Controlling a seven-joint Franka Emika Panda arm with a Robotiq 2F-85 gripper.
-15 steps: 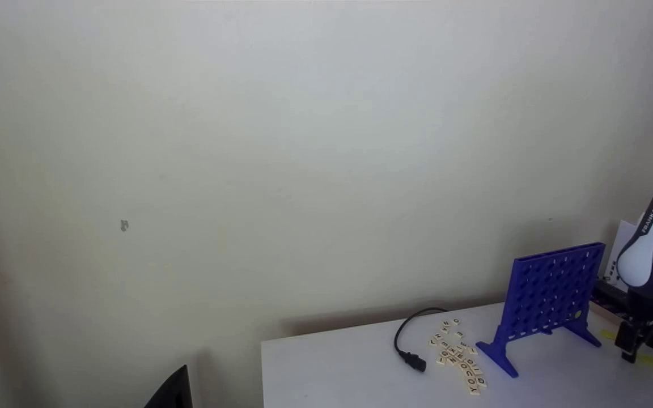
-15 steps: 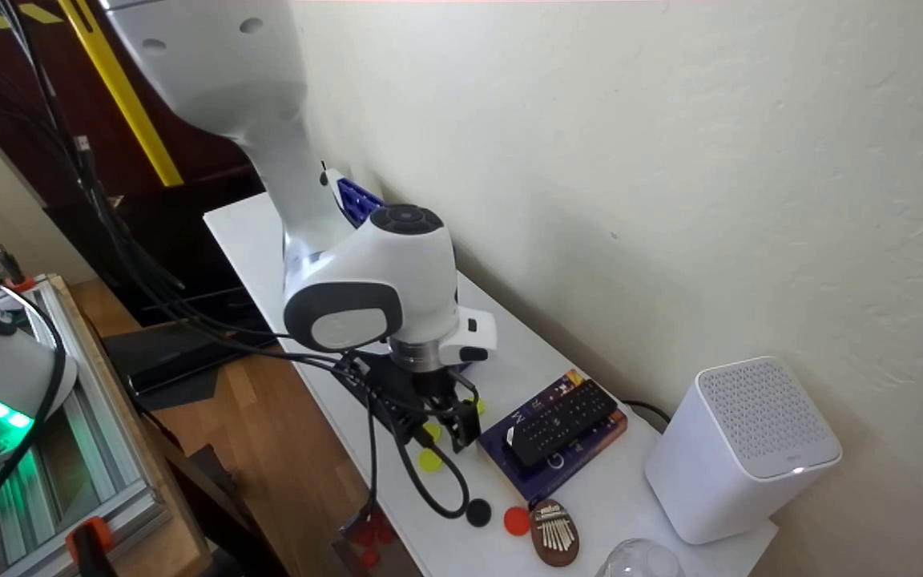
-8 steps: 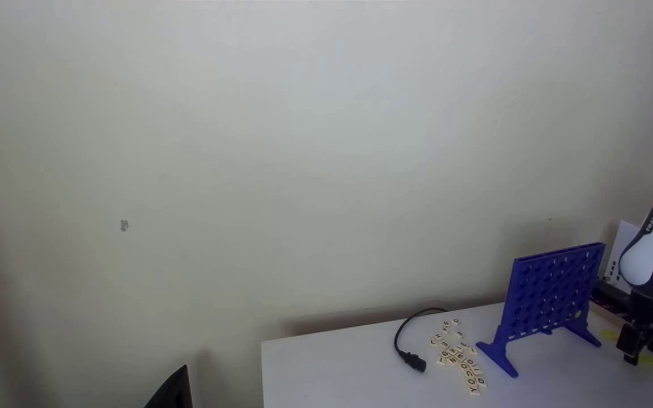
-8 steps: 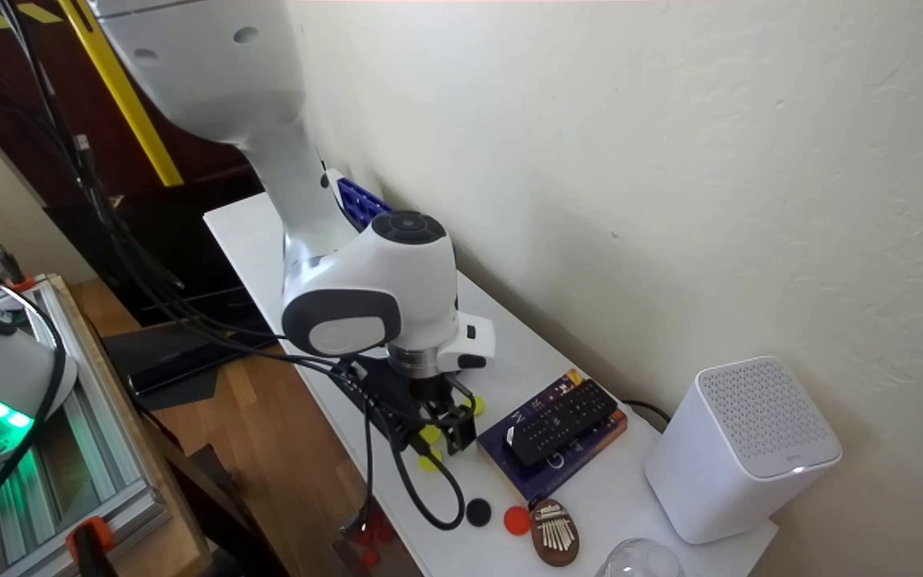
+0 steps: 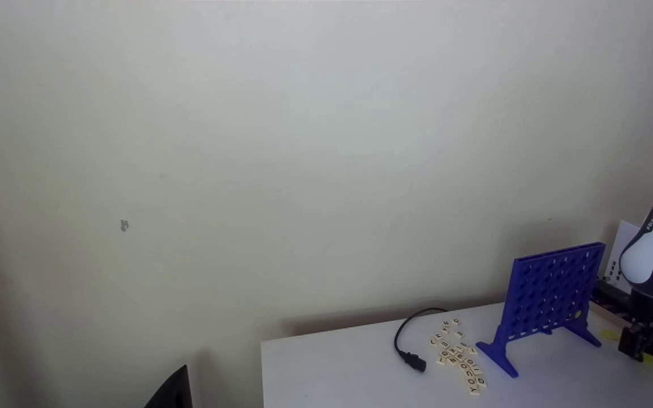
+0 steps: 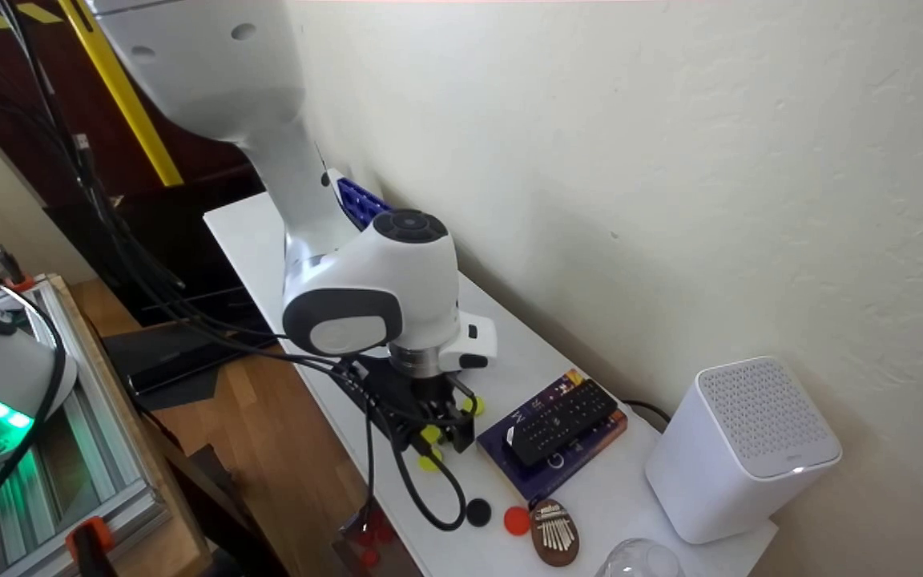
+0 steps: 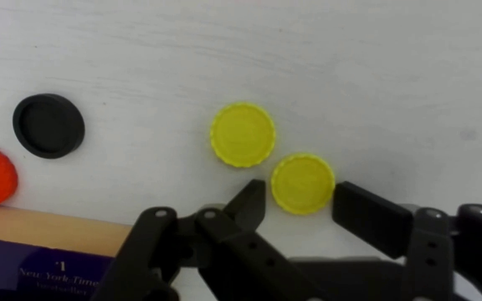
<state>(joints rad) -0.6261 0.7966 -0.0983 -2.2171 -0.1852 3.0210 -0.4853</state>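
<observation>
In the wrist view a yellow disc [image 7: 303, 184] lies flat on the white table between the fingertips of my gripper [image 7: 299, 197]. The right finger [image 7: 370, 219] appears to meet the disc's edge, while a thin gap shows on the left side. Just up and left of it lies another yellow disc [image 7: 243, 134], close to the left fingertip. In an exterior view my gripper [image 5: 640, 350] points down at the table, beside a blue upright rack [image 5: 553, 289] with rows of holes. One yellow piece [image 5: 578, 314] shows low in that rack.
A black disc [image 6: 478, 513] and a red disc [image 6: 517, 521] lie near a thumb piano [image 6: 554, 535]. A dark book [image 6: 529, 413] carries a black keyboard [image 6: 564, 421]. A white box [image 6: 738, 461] stands near the wall. Letter tiles [image 5: 459, 357] and a black plug [image 5: 415, 361] lie beyond the rack.
The arm has come down slightly and shifted a little. My gripper's fingers have drawn closer together around the yellow disc. The discs and rack appear unmoved.
</observation>
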